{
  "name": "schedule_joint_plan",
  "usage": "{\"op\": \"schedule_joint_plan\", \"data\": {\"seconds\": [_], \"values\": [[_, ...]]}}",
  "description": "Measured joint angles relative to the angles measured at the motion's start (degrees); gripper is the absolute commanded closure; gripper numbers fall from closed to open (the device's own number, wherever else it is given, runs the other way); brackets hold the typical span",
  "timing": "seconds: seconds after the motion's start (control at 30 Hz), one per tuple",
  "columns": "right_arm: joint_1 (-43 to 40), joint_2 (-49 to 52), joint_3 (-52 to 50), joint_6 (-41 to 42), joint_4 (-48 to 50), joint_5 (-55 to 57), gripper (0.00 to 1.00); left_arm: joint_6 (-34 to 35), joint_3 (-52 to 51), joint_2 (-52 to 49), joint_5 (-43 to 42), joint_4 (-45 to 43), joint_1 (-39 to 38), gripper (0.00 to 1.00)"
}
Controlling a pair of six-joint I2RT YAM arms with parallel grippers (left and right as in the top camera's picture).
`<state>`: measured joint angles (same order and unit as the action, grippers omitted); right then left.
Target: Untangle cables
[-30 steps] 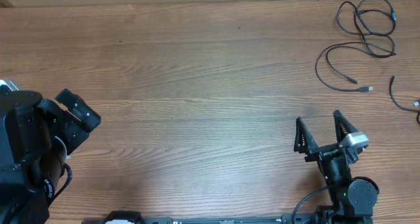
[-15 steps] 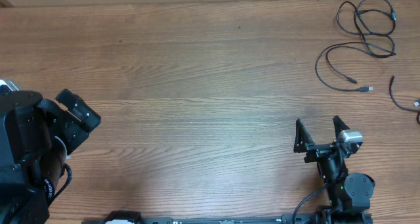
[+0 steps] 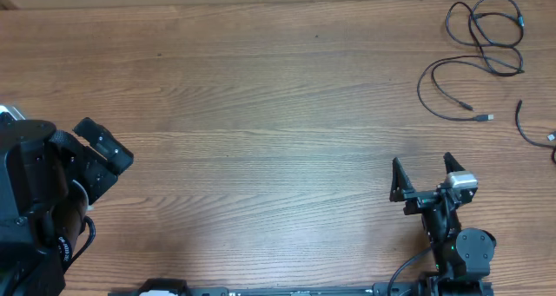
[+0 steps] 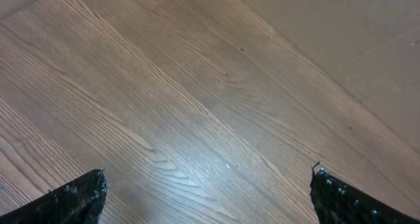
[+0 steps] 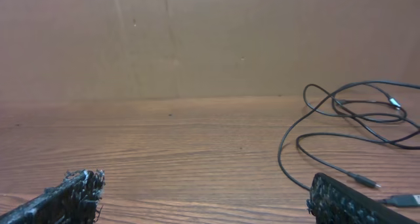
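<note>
Wood-grain table [image 3: 261, 114] fills the overhead view, light brown with the grain running side to side. A plain brown wall [image 5: 197, 40] rises behind its far edge in the right wrist view.

I take my right gripper [image 3: 421, 160] as the marker for everything else. It sits low over the front part of the table. Its two black fingers are spread wide with only bare wood between them, so it is released and grasping nothing. Its own camera shows the same thing, with one fingertip at each lower corner and open tabletop between.

The cables [image 3: 486, 44] lie beyond that gripper and off to its right, well apart from it, near the far right corner of the table. The farthest part is a loose bundle of overlapping loops. From it one thin black cord sweeps back in a wide curve toward the gripper and ends in a silver-tipped plug [image 3: 488, 117]. A shorter cord [image 3: 526, 129] lies further right again, at the picture's edge. From the right wrist the same loops show up ahead and to the right of my fingers, crossing one another, and I cannot tell there which strand passes over which.

My left gripper [image 4: 208, 175] is far to the left of the right gripper, across a long stretch of wood. Its fingers are also wide apart, with only table grain between them, so it is released and empty-handed.
</note>
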<state>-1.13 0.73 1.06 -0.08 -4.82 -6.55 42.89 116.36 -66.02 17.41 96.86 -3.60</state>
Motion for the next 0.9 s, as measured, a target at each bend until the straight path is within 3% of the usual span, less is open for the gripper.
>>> {"op": "schedule_joint_plan", "data": {"seconds": [0.9], "values": [[-0.8,0.0,0.0,-0.3,-0.4,1.4,0.00,0.0,0.0,0.0,0.0,0.0,0.0,0.00]]}}
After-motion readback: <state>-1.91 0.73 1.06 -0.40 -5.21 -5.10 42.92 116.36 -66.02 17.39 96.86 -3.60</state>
